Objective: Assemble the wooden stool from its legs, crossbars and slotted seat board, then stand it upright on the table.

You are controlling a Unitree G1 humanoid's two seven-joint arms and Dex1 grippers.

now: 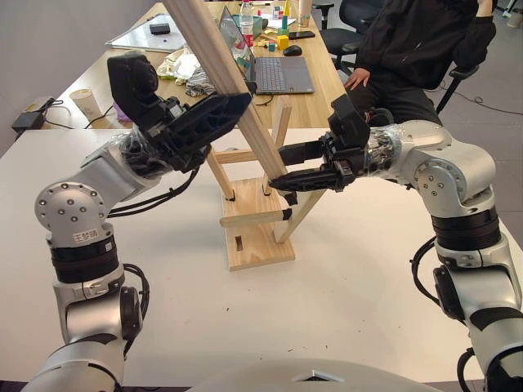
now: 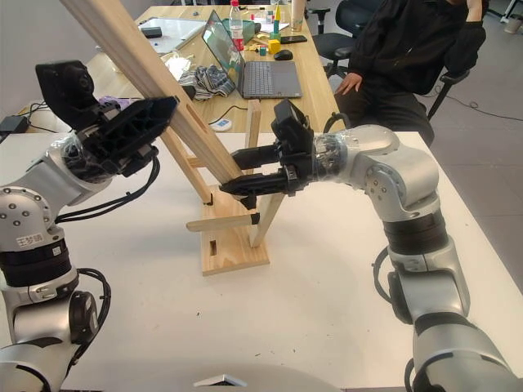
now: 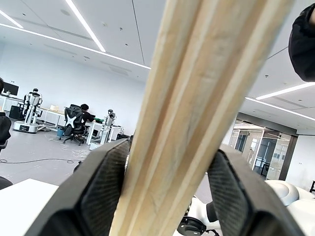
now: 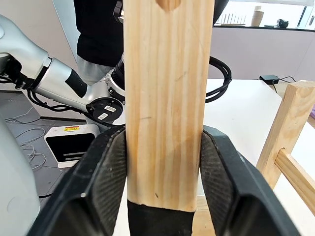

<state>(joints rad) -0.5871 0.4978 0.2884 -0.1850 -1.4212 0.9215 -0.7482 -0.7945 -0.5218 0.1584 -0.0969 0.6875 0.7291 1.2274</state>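
The slotted seat board [image 1: 261, 245] lies flat on the white table. Up from it stand short legs [image 1: 219, 173] and a tilted leg [image 1: 299, 214], joined by a crossbar [image 1: 252, 217]. A long wooden leg [image 1: 214, 57] slants from the upper left down to the board. My left gripper [image 1: 237, 106] is shut on its middle, and its pads [image 3: 106, 191] press both sides of the leg [image 3: 197, 113]. My right gripper [image 1: 279, 167] is shut on the same leg near its lower end [image 4: 167, 98], just above the board, with another leg and crossbar [image 4: 290, 128] beside it.
Behind the white table stands a wooden desk [image 1: 315, 102] with a laptop [image 1: 282, 73], a bottle [image 1: 246, 20], cloths and small items. A paper cup [image 1: 86, 102] sits far left. A person sits at the desk's right. Bare tabletop [image 1: 343, 302] lies in front.
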